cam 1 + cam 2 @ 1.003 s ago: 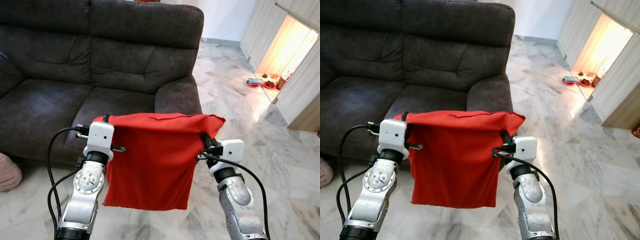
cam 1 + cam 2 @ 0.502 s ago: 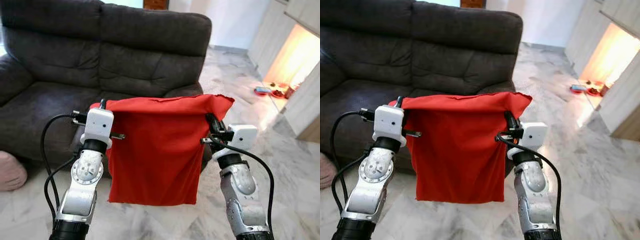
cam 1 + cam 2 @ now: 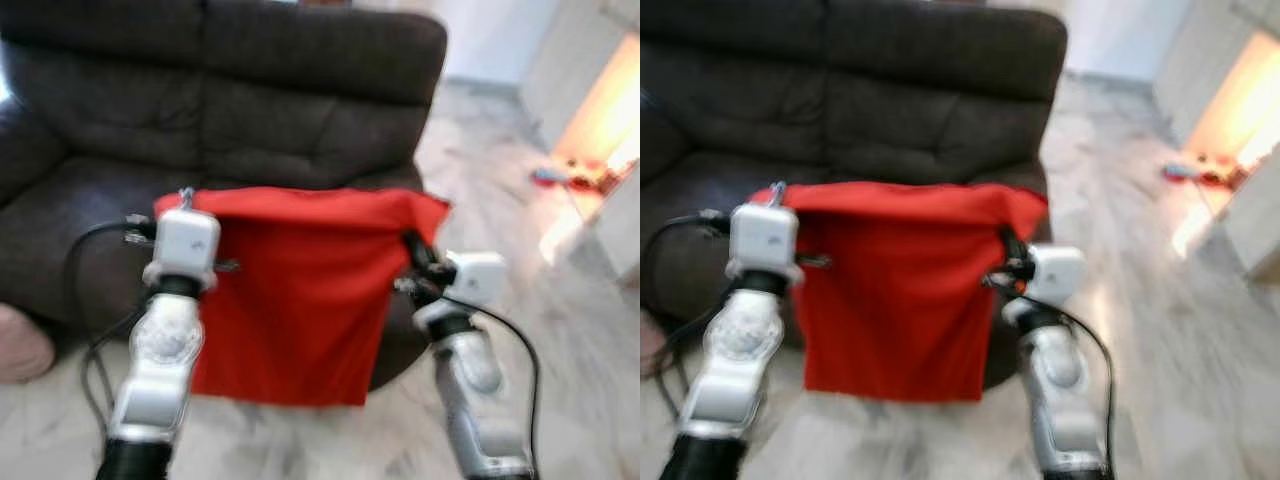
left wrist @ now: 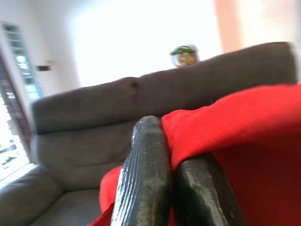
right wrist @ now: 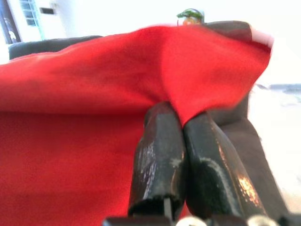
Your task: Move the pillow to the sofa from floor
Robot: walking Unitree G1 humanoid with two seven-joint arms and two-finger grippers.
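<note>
Both jaws are pressed together on the top edge of the red pillow.

I see my left gripper pinching one upper corner and my right gripper pinching the other, so the pillow hangs flat between my two arms, off the marble floor. It is in front of the dark grey sofa, near its right armrest. The head views are blurred.
</note>
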